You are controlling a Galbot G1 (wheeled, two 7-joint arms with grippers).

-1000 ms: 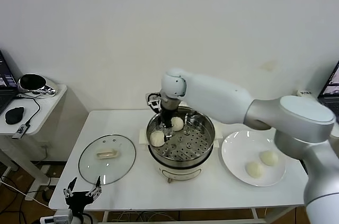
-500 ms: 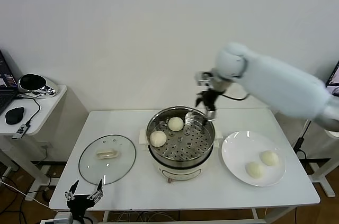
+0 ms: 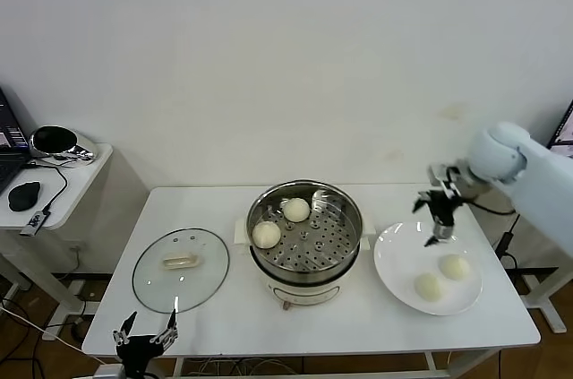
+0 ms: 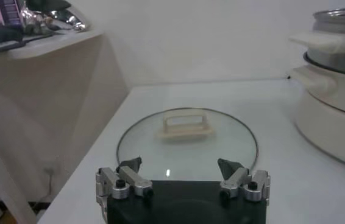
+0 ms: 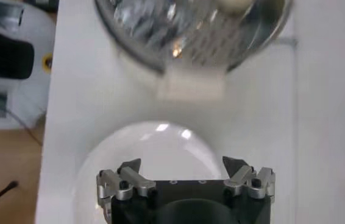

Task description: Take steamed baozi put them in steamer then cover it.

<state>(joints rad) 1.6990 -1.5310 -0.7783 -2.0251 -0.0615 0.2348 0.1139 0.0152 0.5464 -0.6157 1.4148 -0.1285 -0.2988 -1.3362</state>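
Observation:
The steamer (image 3: 306, 195) stands mid-table with two baozi on its perforated tray, one at the left (image 3: 266, 234) and one at the back (image 3: 296, 210). Two more baozi (image 3: 430, 286) (image 3: 455, 267) lie on the white plate (image 3: 403, 254) at the right. My right gripper (image 3: 438, 223) is open and empty, hanging over the plate's far edge; its wrist view shows the plate (image 5: 160, 152) below and the steamer (image 5: 160, 36) beyond. The glass cover (image 3: 148, 280) lies flat at the table's left, handle up (image 4: 187, 123). My left gripper (image 3: 143, 340) is open and empty, low at the table's front-left edge.
A side table (image 3: 63, 173) with a mouse and headphones stands to the left. The wall rises close behind the table. The steamer's white base and handle (image 4: 322, 42) show in the left wrist view.
My right gripper has left the steamer, risen, and swung right across the pot to above the plate. My left gripper has sunk slightly.

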